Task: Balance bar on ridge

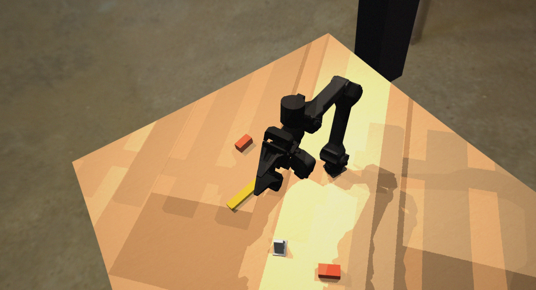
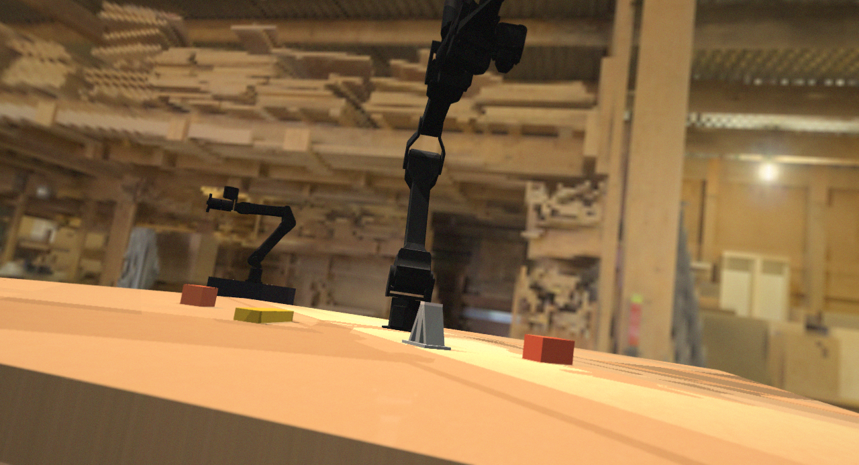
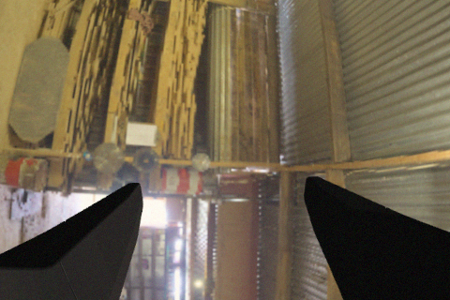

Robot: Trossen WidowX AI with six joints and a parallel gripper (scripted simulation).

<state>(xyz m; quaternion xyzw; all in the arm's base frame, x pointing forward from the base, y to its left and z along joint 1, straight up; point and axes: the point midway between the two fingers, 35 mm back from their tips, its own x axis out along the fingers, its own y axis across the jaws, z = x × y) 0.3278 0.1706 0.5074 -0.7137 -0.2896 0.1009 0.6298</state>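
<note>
While no writing shows, the gripper (image 3: 221, 262) gapes above the bar (image 1: 240, 199)

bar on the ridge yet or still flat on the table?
Flat on the table: the yellow bar lies apart from the grey ridge.

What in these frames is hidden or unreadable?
- Bar: in the top view, its far end is hidden behind the end effector.
- End effector: cut off by the upper edge of the exterior view.
- Wrist view: only fingers and the background building; no table objects.
- Ridge: too small in the top view to make out its crest.
</note>
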